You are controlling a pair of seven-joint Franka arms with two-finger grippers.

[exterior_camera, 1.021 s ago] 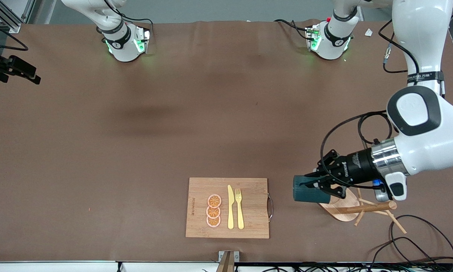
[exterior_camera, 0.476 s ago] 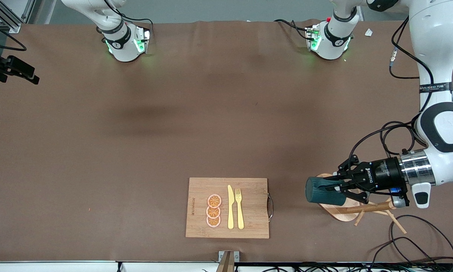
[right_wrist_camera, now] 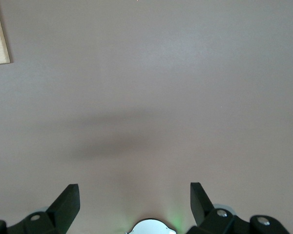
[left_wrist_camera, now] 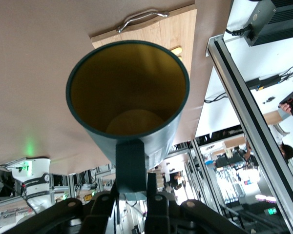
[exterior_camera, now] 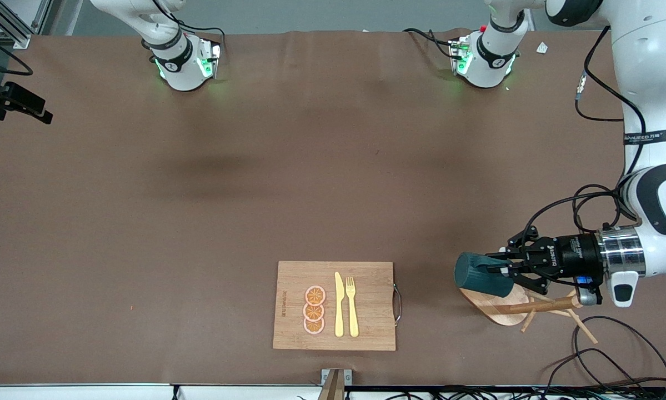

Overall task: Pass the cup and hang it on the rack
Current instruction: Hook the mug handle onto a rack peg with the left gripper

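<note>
The dark teal cup (exterior_camera: 480, 275) lies on its side in the air, over the oval base of the wooden rack (exterior_camera: 532, 306). My left gripper (exterior_camera: 498, 271) is shut on the cup's small handle (left_wrist_camera: 132, 163). In the left wrist view the cup (left_wrist_camera: 129, 92) shows its yellow inside, with its mouth turned toward the camera. The rack's post and thin pegs stick out below the left wrist. My right gripper (right_wrist_camera: 134, 195) hangs open and empty high above bare table at the right arm's end, where it waits (exterior_camera: 35, 108).
A bamboo cutting board (exterior_camera: 335, 305) with a metal handle lies near the front edge, carrying a yellow knife, a fork and three orange slices. Black cables (exterior_camera: 616, 355) loop on the table beside the rack. A bracket (exterior_camera: 335, 383) sits at the front edge.
The left gripper has carried the cup toward the left arm's end of the table, from beside the rack's base to over it. The right gripper has drifted slightly outward.
</note>
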